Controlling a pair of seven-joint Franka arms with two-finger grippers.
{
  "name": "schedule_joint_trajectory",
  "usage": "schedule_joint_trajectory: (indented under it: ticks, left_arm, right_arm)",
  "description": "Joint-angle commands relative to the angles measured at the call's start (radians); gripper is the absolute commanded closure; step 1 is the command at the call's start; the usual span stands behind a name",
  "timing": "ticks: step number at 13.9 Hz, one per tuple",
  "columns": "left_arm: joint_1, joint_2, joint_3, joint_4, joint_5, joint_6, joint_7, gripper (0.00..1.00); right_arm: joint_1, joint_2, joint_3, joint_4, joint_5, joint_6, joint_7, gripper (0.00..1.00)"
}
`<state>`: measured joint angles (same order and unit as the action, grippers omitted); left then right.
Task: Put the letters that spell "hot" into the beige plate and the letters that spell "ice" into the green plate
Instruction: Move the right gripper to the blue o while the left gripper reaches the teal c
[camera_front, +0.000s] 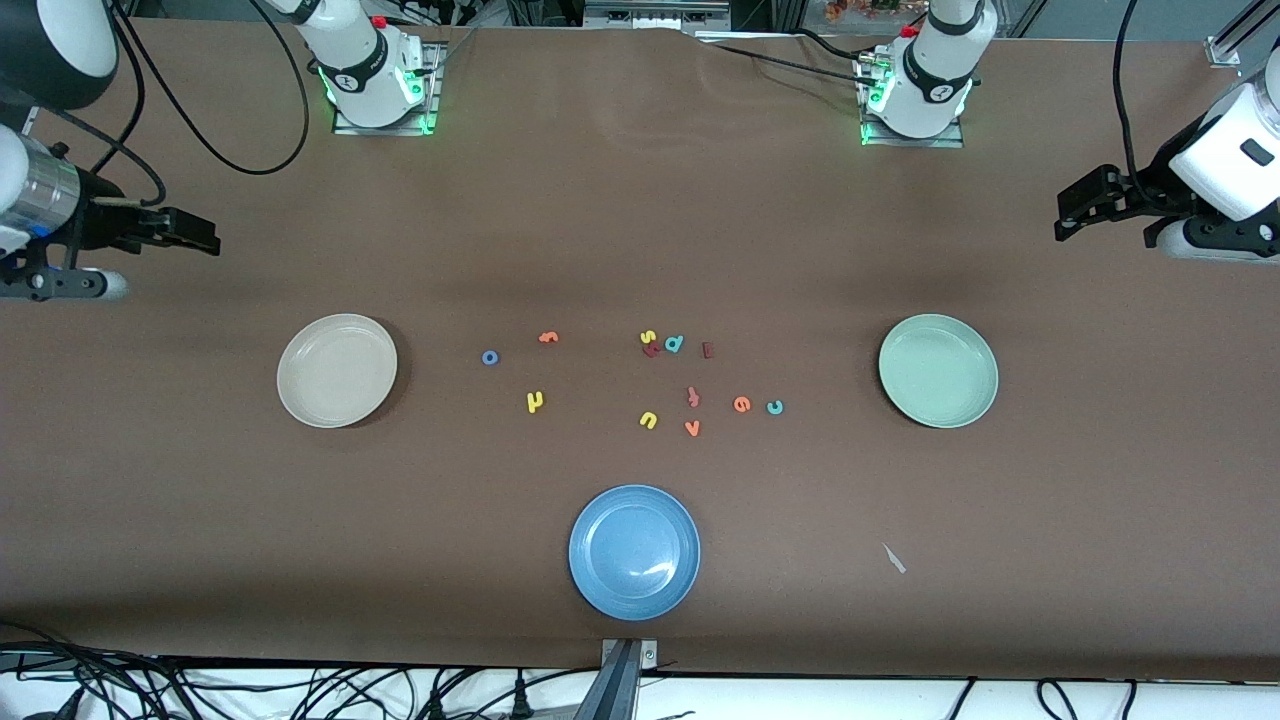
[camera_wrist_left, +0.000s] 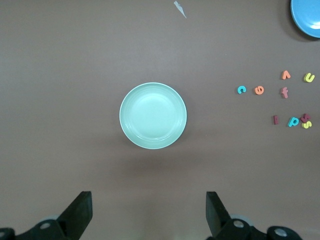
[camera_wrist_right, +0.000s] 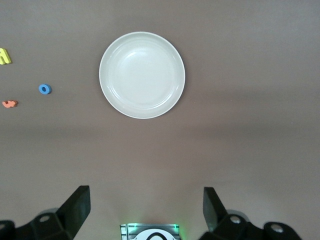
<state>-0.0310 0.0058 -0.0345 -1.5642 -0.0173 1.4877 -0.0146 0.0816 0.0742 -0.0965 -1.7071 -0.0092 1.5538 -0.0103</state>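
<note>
The beige plate (camera_front: 337, 370) (camera_wrist_right: 142, 75) lies toward the right arm's end, the green plate (camera_front: 938, 370) (camera_wrist_left: 153, 115) toward the left arm's end; nothing is in either. Between them lie the blue o (camera_front: 490, 357) (camera_wrist_right: 45, 89), orange t (camera_front: 548, 337) (camera_wrist_right: 9, 104), yellow h (camera_front: 535, 402) (camera_wrist_right: 4, 56), maroon i (camera_front: 707, 349) (camera_wrist_left: 275, 119), orange e (camera_front: 741, 404) (camera_wrist_left: 259, 90) and teal c (camera_front: 774, 407) (camera_wrist_left: 241, 89). My right gripper (camera_front: 210, 240) (camera_wrist_right: 145, 205) hangs open in the air at its end of the table. At the other end my left gripper (camera_front: 1062, 222) (camera_wrist_left: 149, 210) is likewise open, holding nothing.
A blue plate (camera_front: 634, 551) sits nearest the front camera. Other letters lie among the task's own: yellow s (camera_front: 647, 337), teal d-like letter (camera_front: 674, 344), reddish hooked letter (camera_front: 692, 397), yellow u (camera_front: 648, 420), orange v (camera_front: 692, 428). A small pale scrap (camera_front: 893, 558) lies nearer the front camera than the green plate.
</note>
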Motion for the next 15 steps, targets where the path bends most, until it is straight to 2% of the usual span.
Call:
schedule_joint_trajectory:
  ticks: [1, 4, 6, 9, 11, 15]
  left_arm:
    - [-0.009, 0.033, -0.001, 0.035, -0.019, -0.055, 0.022, 0.00]
    - [-0.059, 0.065, -0.004, 0.035, -0.019, -0.118, 0.022, 0.00]
    - [-0.127, 0.103, -0.004, 0.035, -0.019, -0.125, 0.022, 0.00]
    - [-0.242, 0.184, -0.002, 0.038, -0.019, -0.112, 0.005, 0.00]
    - [-0.247, 0.238, -0.002, 0.041, -0.018, -0.034, 0.015, 0.00]
    - [-0.285, 0.391, -0.004, 0.039, -0.015, 0.151, 0.016, 0.00]
  right_arm:
    - [0.015, 0.044, 0.012, 0.037, 0.003, -0.005, 0.001, 0.00]
    - [0.069, 0.081, 0.018, 0.034, 0.018, 0.043, 0.044, 0.00]
    - [0.095, 0.114, 0.020, 0.029, 0.081, 0.077, 0.156, 0.00]
    - [0.162, 0.156, 0.020, -0.028, 0.083, 0.193, 0.295, 0.00]
    - [0.228, 0.174, 0.020, -0.095, 0.083, 0.325, 0.396, 0.00]
    - [0.326, 0.252, 0.020, -0.141, 0.083, 0.464, 0.516, 0.00]
